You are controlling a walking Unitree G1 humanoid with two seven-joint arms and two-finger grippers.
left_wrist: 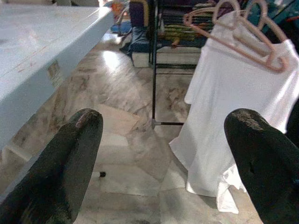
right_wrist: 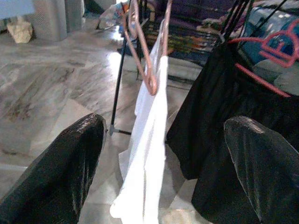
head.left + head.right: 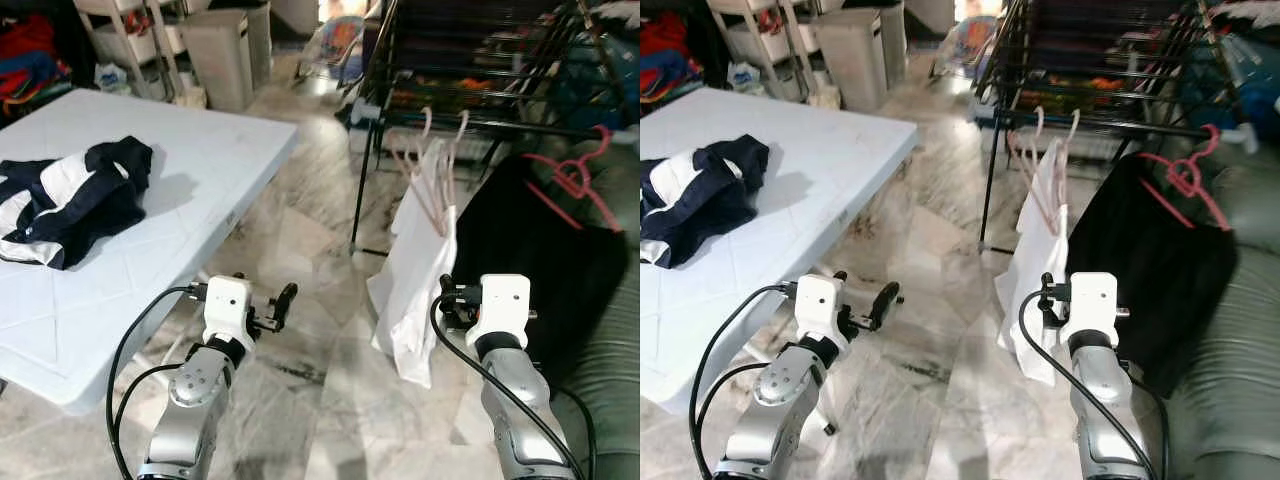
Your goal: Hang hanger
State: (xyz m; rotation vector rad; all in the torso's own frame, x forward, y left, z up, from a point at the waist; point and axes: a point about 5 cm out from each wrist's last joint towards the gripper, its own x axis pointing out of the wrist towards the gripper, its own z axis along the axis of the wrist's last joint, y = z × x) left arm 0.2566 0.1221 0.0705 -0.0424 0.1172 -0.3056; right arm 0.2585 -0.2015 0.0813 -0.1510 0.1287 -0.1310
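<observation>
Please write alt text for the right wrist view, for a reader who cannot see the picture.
Between the two open black fingers of the right end effector, a white garment hangs on pink hangers from a black drying rack. Beside it hangs a black garment on a red hanger, above a marble floor.

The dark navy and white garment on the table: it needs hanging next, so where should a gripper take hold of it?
The navy and white garment lies crumpled on the white table. Probably best to pinch its raised dark fold nearest the table edge, coming from above with the left gripper, which hangs open just off that edge.
</observation>
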